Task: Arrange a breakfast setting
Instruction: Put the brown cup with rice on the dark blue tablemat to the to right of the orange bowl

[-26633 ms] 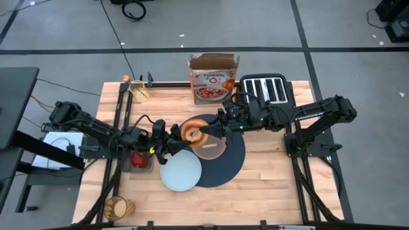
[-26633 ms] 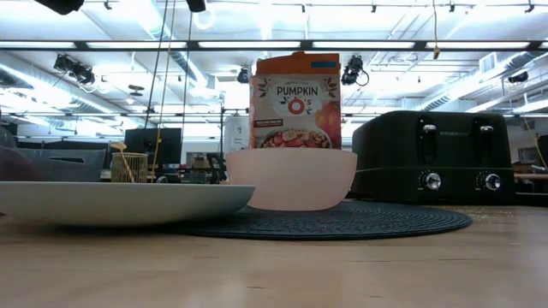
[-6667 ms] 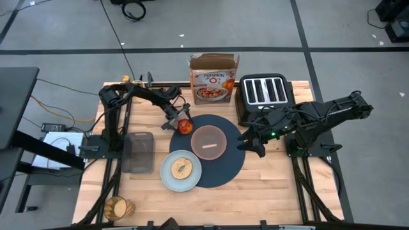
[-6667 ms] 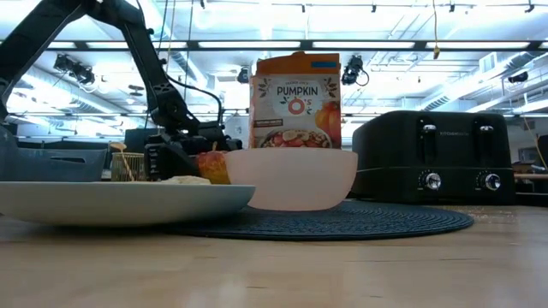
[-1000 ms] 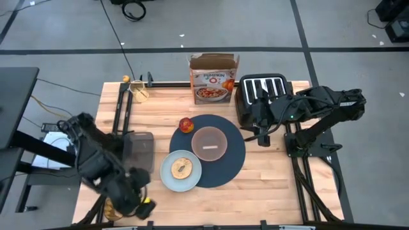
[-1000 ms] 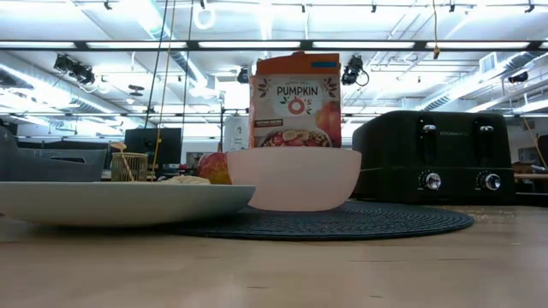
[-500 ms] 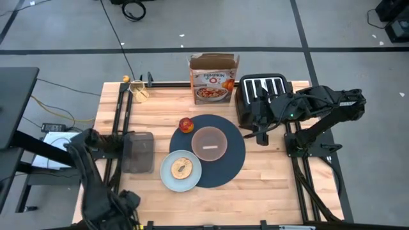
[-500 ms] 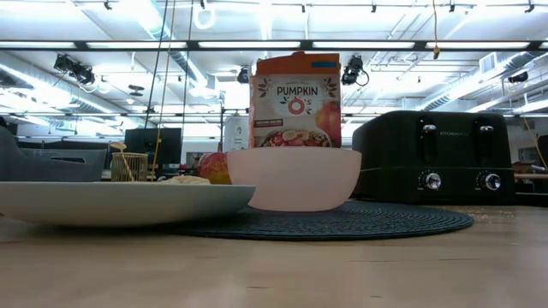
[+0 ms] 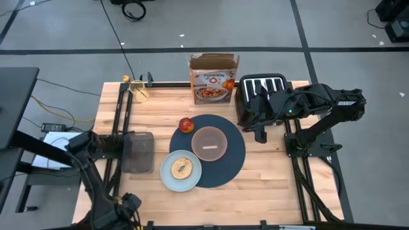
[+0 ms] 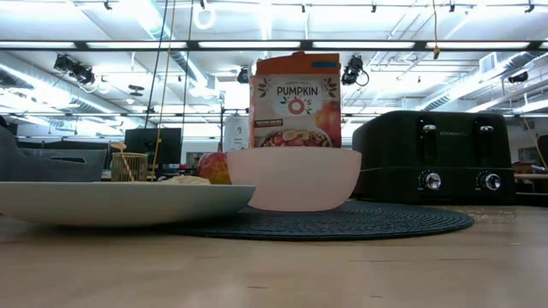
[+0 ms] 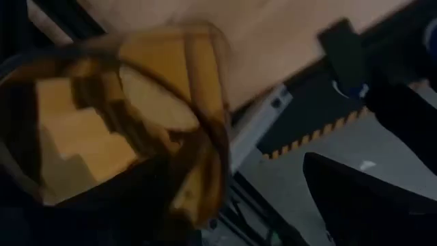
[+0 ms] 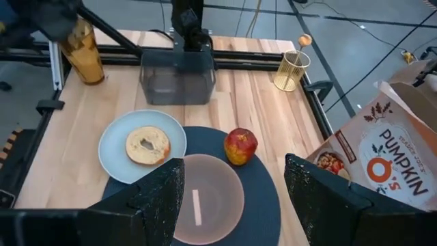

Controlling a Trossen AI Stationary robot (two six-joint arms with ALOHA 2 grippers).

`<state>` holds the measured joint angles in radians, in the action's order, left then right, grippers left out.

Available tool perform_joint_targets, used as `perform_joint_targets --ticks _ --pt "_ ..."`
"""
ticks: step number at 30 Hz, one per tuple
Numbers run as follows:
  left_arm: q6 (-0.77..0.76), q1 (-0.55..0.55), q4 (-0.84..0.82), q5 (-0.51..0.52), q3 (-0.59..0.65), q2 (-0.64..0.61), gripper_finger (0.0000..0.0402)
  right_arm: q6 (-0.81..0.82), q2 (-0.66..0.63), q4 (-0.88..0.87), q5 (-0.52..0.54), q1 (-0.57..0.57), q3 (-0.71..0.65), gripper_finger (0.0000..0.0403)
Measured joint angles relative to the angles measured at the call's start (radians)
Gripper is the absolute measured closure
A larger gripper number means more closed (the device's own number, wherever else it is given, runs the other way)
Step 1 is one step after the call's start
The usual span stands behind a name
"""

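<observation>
Swinging away from the apple [image 9: 186,124], which now rests at the far-left edge of the round placemat [image 9: 230,163], our left arm has dropped to the near-left corner of the table [image 9: 275,185], where the amber glass [image 12: 85,49] stands. Its left gripper [image 9: 125,214] sits at that corner in the overhead view. The left wrist camera is filled by the glass, its rim close against the lens beside the table's metal rail, and the fingers are still spread, not yet closed on it.

Our right arm has drawn back toward the black toaster [image 9: 263,92], its right gripper [image 9: 261,132] hanging over the table's right side. Its fingers [image 12: 160,205] stand wide apart and empty in its own wrist view, framing the bowl [image 9: 209,142] at the placemat's centre.

We count the pale-blue plate [image 9: 171,180] with its bagel [image 9: 182,167] overlapping the mat's near-left edge, and the apple just beyond the bowl. In our judgement the glass is the next piece to pick up, and most of the setting is already laid.
</observation>
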<state>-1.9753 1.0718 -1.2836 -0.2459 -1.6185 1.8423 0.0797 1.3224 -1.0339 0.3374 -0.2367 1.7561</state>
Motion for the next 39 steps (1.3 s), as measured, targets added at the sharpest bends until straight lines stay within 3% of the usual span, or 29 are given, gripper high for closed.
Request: perform_joint_targets --ticks 7,12,17,21,25,29,35,39 --pt "0.056 -0.021 0.038 -0.003 0.055 -0.003 0.0143 0.015 0.0 0.008 -0.023 0.0 0.0 0.0145" --pt "0.163 -0.039 0.029 -0.006 0.055 -0.004 0.0255 0.045 0.0 0.008 -0.032 0.0 0.0 0.0145" --pt "0.271 -0.05 -0.019 -0.047 0.054 -0.004 0.0377 0.04 0.0 0.008 -0.11 -0.006 0.0 0.0145" --pt "0.325 -0.068 -0.051 -0.112 0.045 -0.017 0.0385 0.007 0.0 0.025 -0.126 -0.026 -0.021 0.0145" --pt "0.392 -0.107 -0.134 -0.112 -0.04 -0.059 0.0389 -0.005 0.0 0.091 -0.126 -0.054 -0.087 0.0141" --pt "0.485 -0.172 -0.286 -0.073 -0.156 -0.079 0.039 -0.005 0.002 0.277 -0.133 -0.073 -0.216 0.0123" --pt "0.712 -0.363 -0.288 -0.036 -0.197 -0.112 0.039 -0.029 0.002 0.67 -0.174 -0.079 -0.442 0.0066" --pt "0.893 -0.498 -0.282 0.041 -0.212 -0.109 0.039 -0.024 0.001 0.822 -0.182 -0.079 -0.565 0.0033"
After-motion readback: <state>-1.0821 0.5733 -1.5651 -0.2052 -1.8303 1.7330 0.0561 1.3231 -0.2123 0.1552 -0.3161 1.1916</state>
